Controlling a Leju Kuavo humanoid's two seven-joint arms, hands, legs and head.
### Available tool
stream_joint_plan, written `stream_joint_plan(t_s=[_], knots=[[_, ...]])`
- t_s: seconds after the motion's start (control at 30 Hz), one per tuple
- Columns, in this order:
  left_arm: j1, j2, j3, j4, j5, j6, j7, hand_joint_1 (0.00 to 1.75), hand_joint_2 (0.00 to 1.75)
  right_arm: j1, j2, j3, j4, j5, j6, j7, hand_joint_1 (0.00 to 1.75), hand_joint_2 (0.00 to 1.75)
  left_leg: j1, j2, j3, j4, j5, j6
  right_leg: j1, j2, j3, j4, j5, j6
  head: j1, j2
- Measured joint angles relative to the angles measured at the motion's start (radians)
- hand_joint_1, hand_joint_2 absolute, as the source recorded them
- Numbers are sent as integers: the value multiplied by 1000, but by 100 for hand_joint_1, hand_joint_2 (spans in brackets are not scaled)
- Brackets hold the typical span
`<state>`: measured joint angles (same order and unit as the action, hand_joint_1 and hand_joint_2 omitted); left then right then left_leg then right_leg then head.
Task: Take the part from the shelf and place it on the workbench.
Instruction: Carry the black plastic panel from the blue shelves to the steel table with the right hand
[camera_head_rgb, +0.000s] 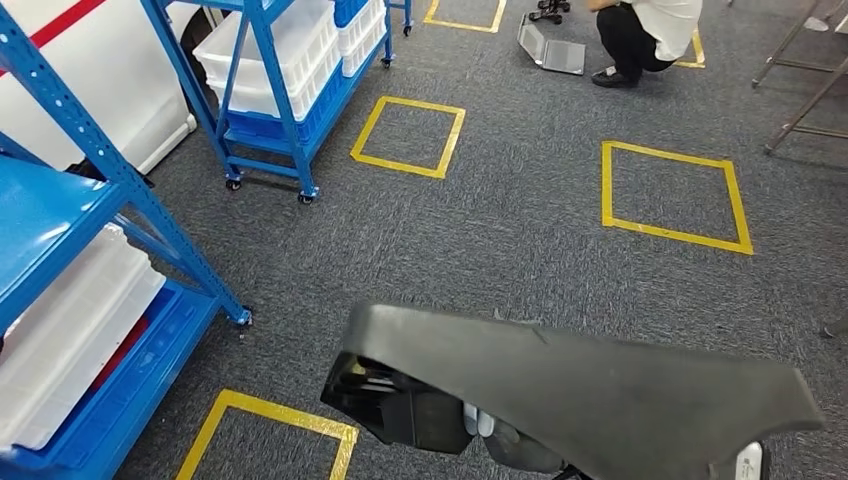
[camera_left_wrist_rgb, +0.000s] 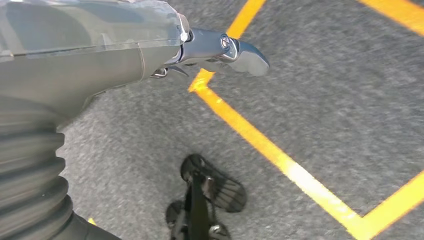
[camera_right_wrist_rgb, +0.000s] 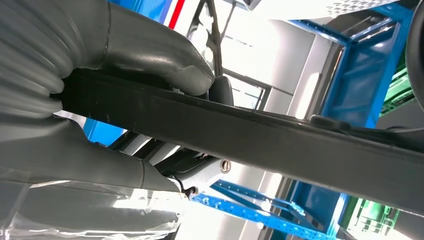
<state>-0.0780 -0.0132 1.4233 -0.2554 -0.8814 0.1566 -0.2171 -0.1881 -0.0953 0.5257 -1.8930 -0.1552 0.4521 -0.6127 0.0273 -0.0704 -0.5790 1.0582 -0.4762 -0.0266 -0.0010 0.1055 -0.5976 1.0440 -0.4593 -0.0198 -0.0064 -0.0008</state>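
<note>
Head view shows our black part (camera_head_rgb: 600, 400) carried low before us over the carpet, off the blue shelf (camera_head_rgb: 60, 220). Our right hand (camera_right_wrist_rgb: 125, 115) clamps its edge between thumb and fingers for transport; our left hand (camera_left_wrist_rgb: 150, 50) hangs, fingers' state unclear.

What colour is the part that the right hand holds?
Black; the part shows best in the head view, gripped by the right hand.

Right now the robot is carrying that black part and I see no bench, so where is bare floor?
Bare carpet lies between the yellow tape squares, ahead of the black part held by the right hand. The left is crowded: blue shelves with white bins. A crouching person is beyond.
</note>
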Motion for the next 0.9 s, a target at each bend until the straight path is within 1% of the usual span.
stream_joint_plan(t_s=[0.03,0.07,0.1,0.13,0.17,0.2,0.23,0.27,0.3,0.33,0.37,0.4,0.43,0.47,0.5,0.53,0.57,0.6,0.63,0.67,0.7,0.73,0.77,0.8,0.83,0.87,0.9], knots=[[0,1,0,0,4,1,-1,0,175,1,3,-3,2,0,3,-4,164,175,-1,-11,4,-9,-5,4,-1,11,-6,4,0,6,0,0],[-1,3,0,0,5,2,-1,0,175,2,5,-6,3,1,5,-6,164,175,-4,-6,4,-12,-3,9,-2,21,-11,5,3,11,0,0],[-2,5,0,0,5,2,-1,0,175,4,8,-9,3,2,6,-6,164,175,-4,5,4,-13,0,16,-5,31,-15,4,5,17,0,0],[-4,7,0,0,4,0,-1,0,175,5,10,-12,2,4,7,-5,164,175,-4,16,6,-16,2,22,-5,25,-18,8,2,21,0,0],[-6,10,0,0,3,-2,-2,0,175,5,11,-15,1,6,7,-4,164,175,-3,28,8,-20,4,29,-4,6,-26,25,-9,25,2,0],[-7,13,-1,0,1,-5,-2,0,175,5,13,-18,0,8,6,-2,164,175,-3,41,10,-24,5,35,-3,-22,-44,62,-30,29,3,0],[-7,17,-1,0,0,-7,-2,0,175,4,16,-21,-1,11,5,0,164,175,-5,54,11,-26,5,39,-3,-56,-72,118,-59,32,5,0],[-5,20,-1,0,-1,-9,-2,0,175,4,19,-22,-2,13,3,3,164,175,-8,68,11,-26,4,42,-4,-78,-106,185,-88,35,6,0],[-4,24,-2,0,-2,-11,-2,0,175,4,23,-23,-2,15,1,8,164,175,-10,82,10,-26,3,43,-6,-91,-137,244,-109,37,5,0],[-4,28,-2,0,-1,-12,-2,0,175,4,26,-23,-2,16,0,15,164,175,-11,96,11,-26,2,44,-8,-97,-156,277,-113,38,5,0],[-4,31,-2,0,0,-13,-2,0,175,4,30,-23,-2,17,0,23,164,175,-11,110,11,-26,0,44,-9,-101,-156,275,-100,37,5,0],[-6,33,-2,0,1,-14,-3,0,175,4,34,-23,-2,17,0,30,164,175,-11,121,13,-26,-1,43,-9,-106,-135,234,-71,35,5,0],[-9,35,-3,0,2,-15,-4,0,175,2,39,-22,-3,18,1,34,164,175,-12,132,16,-26,-4,41,-8,-118,-98,164,-36,31,6,0],[-11,35,-3,0,2,-16,-4,0,175,0,44,-21,-3,17,2,36,164,175,-13,142,20,-26,-6,37,-2,-140,-60,93,-12,25,5,0],[-12,36,-3,0,2,-16,-5,0,175,-4,48,-19,-4,17,3,36,164,175,-14,150,23,-26,-9,33,4,-158,-31,38,3,19,5,0],[-13,36,-3,0,2,-17,-6,0,175,-8,52,-18,-5,17,3,36,164,175,-14,159,26,-26,-12,28,10,-170,-15,5,7,13,5,0],[-13,36,-3,0,3,-17,-6,0,175,-11,55,-16,-4,17,3,36,164,175,-15,168,28,-27,-14,23,16,-172,-13,-2,2,9,5,0],[-14,36,-3,0,3,-17,-7,0,175,-13,56,-14,-4,17,4,36,164,175,-14,177,31,-29,-15,17,18,-160,-14,-5,3,5,5,0],[-16,35,-4,0,3,-17,-10,0,175,-14,57,-11,-2,18,6,35,164,175,-12,181,34,-29,-19,12,15,-148,-11,-10,6,1,5,0],[-18,35,-4,0,3,-19,-14,0,175,-16,58,-7,0,17,10,33,164,175,-10,170,34,-20,-26,8,11,-137,-7,-18,9,-4,5,0],[-18,35,-5,0,4,-20,-20,0,175,-20,58,-3,3,17,15,31,164,175,-8,149,25,5,-43,5,8,-126,-2,-25,13,-10,4,0],[-18,35,-5,0,4,-22,-26,0,175,-24,58,3,8,16,20,28,164,175,-6,122,5,49,-68,3,4,-116,3,-30,16,-15,4,0],[-16,36,-5,0,5,-24,-33,0,175,-28,58,9,15,15,24,25,164,175,-6,97,-26,111,-97,2,5,-105,4,-31,16,-19,3,0],[-13,37,-5,1,6,-26,-38,0,175,-31,58,16,24,14,28,21,164,175,-6,85,-62,178,-123,1,5,-93,4,-31,16,-21,2,0],[-10,39,-5,1,7,-28,-43,0,175,-31,58,22,32,13,31,17,164,175,-6,80,-91,227,-135,-1,6,-80,5,-29,15,-22,2,0],[-7,40,-5,1,8,-31,-47,0,175,-32,57,27,39,11,33,13,164,175,-6,77,-108,248,-129,-2,6,-66,5,-27,14,-22,2,0],[-6,41,-5,1,9,-33,-50,0,175,-34,56,34,46,8,35,10,164,175,-5,76,-107,229,-103,-3,5,-52,5,-24,12,-21,2,0]])
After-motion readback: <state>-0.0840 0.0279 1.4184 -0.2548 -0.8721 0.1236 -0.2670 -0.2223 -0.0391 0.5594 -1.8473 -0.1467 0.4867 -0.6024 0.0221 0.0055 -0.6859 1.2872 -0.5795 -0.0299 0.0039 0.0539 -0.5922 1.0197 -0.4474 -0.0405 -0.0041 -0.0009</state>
